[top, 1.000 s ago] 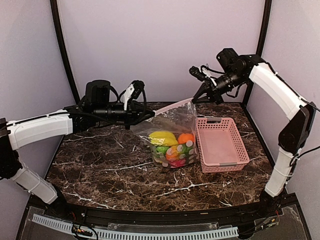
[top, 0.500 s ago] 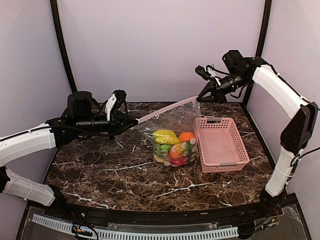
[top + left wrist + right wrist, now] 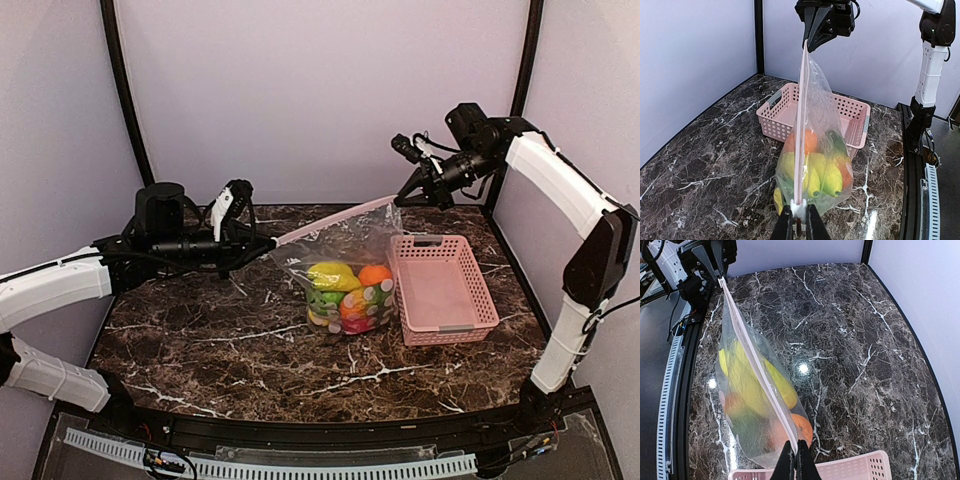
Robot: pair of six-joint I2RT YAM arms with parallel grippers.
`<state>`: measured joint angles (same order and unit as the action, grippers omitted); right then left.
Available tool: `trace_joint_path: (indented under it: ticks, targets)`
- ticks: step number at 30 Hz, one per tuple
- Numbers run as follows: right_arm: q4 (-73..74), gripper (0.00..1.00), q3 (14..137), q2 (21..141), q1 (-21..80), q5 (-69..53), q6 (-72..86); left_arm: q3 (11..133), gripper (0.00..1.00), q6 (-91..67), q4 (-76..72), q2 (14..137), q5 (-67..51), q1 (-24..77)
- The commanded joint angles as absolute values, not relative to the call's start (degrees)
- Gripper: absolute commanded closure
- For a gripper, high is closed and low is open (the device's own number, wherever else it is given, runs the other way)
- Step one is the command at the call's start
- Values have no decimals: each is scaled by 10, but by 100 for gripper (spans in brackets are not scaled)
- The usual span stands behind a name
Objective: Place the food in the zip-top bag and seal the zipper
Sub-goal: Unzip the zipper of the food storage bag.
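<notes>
Your left jaws, pinched shut on the white slider (image 3: 798, 206), have pulled away from the pink basket (image 3: 440, 290), so the zipper (image 3: 335, 213) now looks closed. Your right jaws pinch its end above the basket. The zip-top bag (image 3: 350, 240) of food (image 3: 345, 290) is just beside the basket.

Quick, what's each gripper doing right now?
Left gripper: closed on the slider end of the zipper.
Right gripper: closed on the zipper's other end.

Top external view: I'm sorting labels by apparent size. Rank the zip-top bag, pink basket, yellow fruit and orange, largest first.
1. zip-top bag and pink basket: too alike to rank.
2. yellow fruit.
3. orange, smallest.
</notes>
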<state>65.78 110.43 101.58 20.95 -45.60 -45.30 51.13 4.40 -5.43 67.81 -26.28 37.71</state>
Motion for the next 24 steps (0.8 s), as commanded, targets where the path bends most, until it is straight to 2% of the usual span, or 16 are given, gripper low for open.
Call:
trace_joint_path:
  ticks: [1, 7, 8, 9, 10, 12, 14, 22, 24]
  targets:
    - [644, 100, 1101, 994, 189, -432, -449, 498, 99, 41, -18, 664, -247, 367]
    - [644, 100, 1101, 995, 189, -437, -450, 485, 97, 43, -17, 651, -228, 363]
    - [644, 100, 1101, 995, 188, -439, -452, 481, 85, 41, -20, 647, -225, 362]
    - [645, 100, 1100, 993, 189, -443, -454, 477, 78, 40, -29, 642, -221, 362]
    - [647, 100, 1098, 992, 189, -448, -456, 466, 64, 33, -39, 640, -219, 361]
    - [647, 100, 1095, 991, 189, -454, -459, 441, 49, 13, -83, 633, -224, 362]
    - [647, 100, 1097, 992, 189, -458, -458, 419, 43, -5, -135, 633, -241, 362]
    - [649, 100, 1098, 992, 190, -471, -463, 409, 42, -43, -270, 686, -263, 362]
    - [649, 100, 1097, 991, 190, -475, -464, 416, 45, -46, -300, 712, -271, 361]
